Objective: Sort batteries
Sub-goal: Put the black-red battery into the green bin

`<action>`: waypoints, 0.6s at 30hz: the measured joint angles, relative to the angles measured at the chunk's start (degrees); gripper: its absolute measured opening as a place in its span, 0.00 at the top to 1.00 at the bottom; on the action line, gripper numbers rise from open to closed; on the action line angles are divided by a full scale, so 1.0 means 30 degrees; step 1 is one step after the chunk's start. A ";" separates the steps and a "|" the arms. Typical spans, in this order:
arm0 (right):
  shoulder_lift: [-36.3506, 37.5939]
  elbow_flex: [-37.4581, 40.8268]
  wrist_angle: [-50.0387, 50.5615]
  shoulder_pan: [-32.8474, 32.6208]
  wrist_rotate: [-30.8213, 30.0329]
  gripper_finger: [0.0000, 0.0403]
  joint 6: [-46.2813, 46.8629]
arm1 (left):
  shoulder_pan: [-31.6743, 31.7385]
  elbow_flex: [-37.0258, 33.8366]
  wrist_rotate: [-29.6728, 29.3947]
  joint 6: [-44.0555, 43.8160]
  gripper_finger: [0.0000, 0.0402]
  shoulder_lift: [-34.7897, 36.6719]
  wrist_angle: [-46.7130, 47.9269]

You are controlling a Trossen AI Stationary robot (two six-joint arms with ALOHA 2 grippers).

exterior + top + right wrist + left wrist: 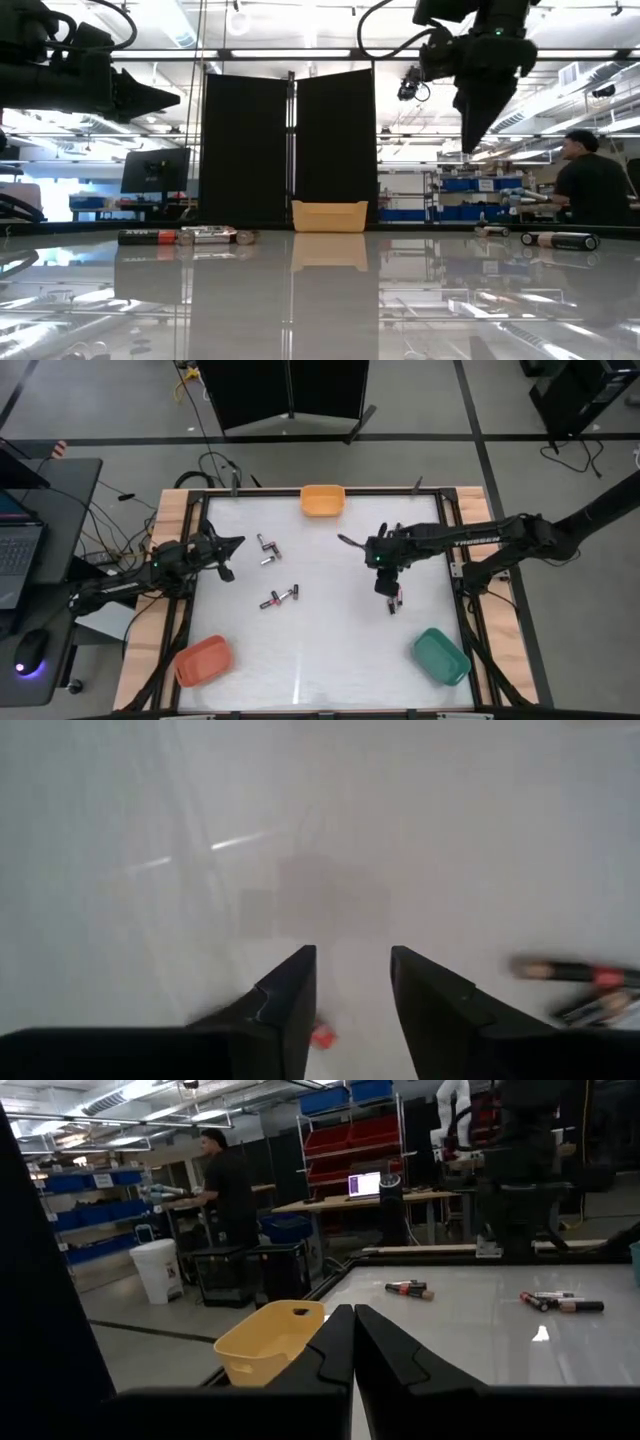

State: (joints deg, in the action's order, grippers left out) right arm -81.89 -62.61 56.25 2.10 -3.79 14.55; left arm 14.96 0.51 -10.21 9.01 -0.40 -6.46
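Right gripper [352, 1010]: fingers are being held apart and empty, pointing down over the table's right half; a red-marked cell is showing just under the fingertips in the right wrist view.
Batteries near right gripper [394, 600]: a small cluster is lying on the table right below that gripper, close to the right edge.
Batteries at left centre [267, 549]: a few cells are lying far-left of middle, and a second group [280, 597] is lying nearer, all well apart from the bins.
Left gripper [352, 1342]: fingers are being held closed together on nothing, hovering at the table's left side, pointing toward the middle.
Step in hand: judged, a pick of the right-hand cluster is being lined up; nothing is being carried yet.
Next move: a straight descent is being called for, the open fingers straddling one cell only, then closing before lifting toward a bin.
Orange bin [322, 500]: is sitting at the far edge, centre.
Green bin [441, 656]: is sitting at the near right corner, nearest to the right cluster.
Red bin [203, 661]: is sitting at the near left corner.
Table [330, 660]: wide bare room is being left across the near half; the raised frame at the right edge is lying near the right cluster, so sideways room there is judged tight.
Person [590, 180]: is standing in the room behind, well away.
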 joint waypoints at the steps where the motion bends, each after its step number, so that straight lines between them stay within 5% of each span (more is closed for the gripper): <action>1: -0.0126 0.0000 0.0099 -0.0206 0.0280 0.63 0.0302 | 0.0000 0.0000 0.0003 -0.0007 0.96 0.0000 -0.0007; 11: -0.1333 0.0127 0.1045 -0.1743 0.1243 0.60 0.1786 | 0.0000 0.0000 -0.0004 -0.0161 0.96 -0.0163 0.0560; 18: -0.2344 0.1422 0.0847 -0.1607 0.0760 0.60 0.0006 | 0.0000 0.0000 -0.0004 -0.0582 0.96 -0.0238 0.0751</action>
State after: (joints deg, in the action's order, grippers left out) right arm -88.92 -58.34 58.79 -2.73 -1.51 14.57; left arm 14.96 0.51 -10.22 7.27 -1.12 -4.21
